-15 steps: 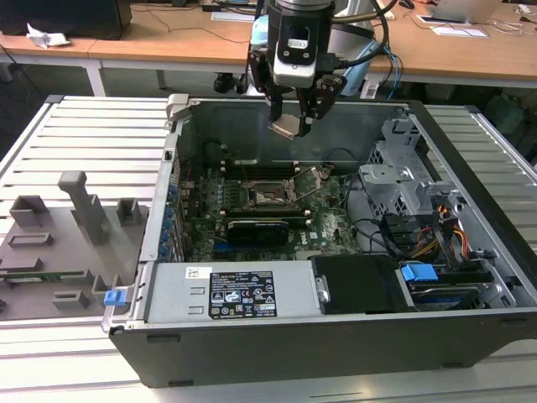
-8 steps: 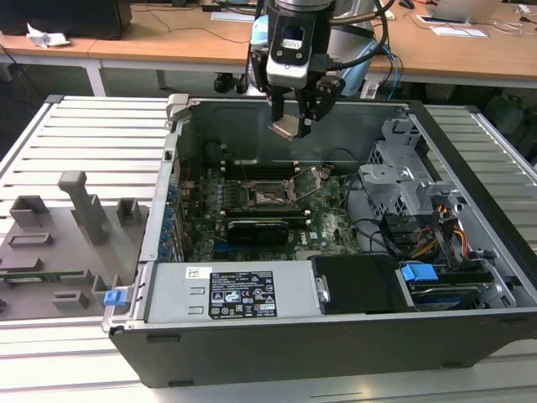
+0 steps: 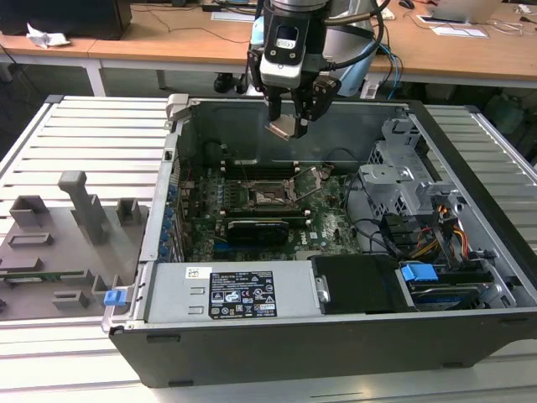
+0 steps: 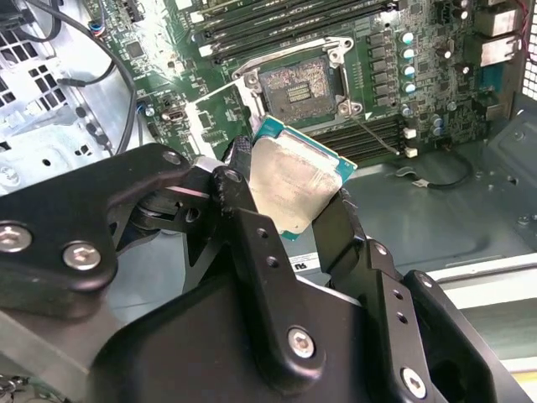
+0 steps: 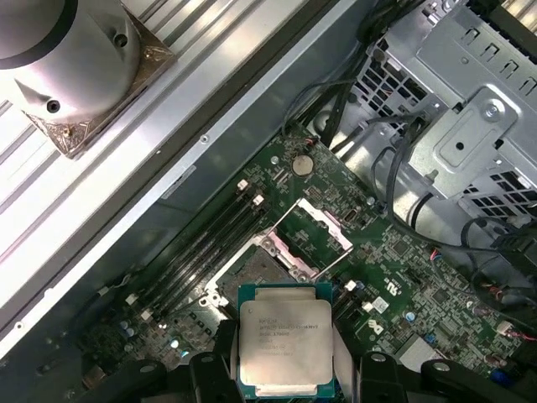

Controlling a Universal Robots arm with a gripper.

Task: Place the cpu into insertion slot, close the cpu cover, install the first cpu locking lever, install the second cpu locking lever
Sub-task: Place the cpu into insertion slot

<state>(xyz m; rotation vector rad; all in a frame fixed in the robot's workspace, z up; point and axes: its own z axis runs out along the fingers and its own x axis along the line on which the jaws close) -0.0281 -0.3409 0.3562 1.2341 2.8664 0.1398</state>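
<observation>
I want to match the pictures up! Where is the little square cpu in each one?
Exterior view: the cpu is in the gripper, up above the slot.
Second wrist view: the cpu is tilted in the gripper, with the slot beyond it.
First wrist view: the cpu faces the camera, with the slot just beyond it.
Shared landmark: the slot.

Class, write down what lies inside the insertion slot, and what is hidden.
Nothing sits in the insertion slot: its dark contact field is bare. The cpu hangs above, clamped in the gripper. In the first wrist view the cpu hides part of the slot.
</observation>
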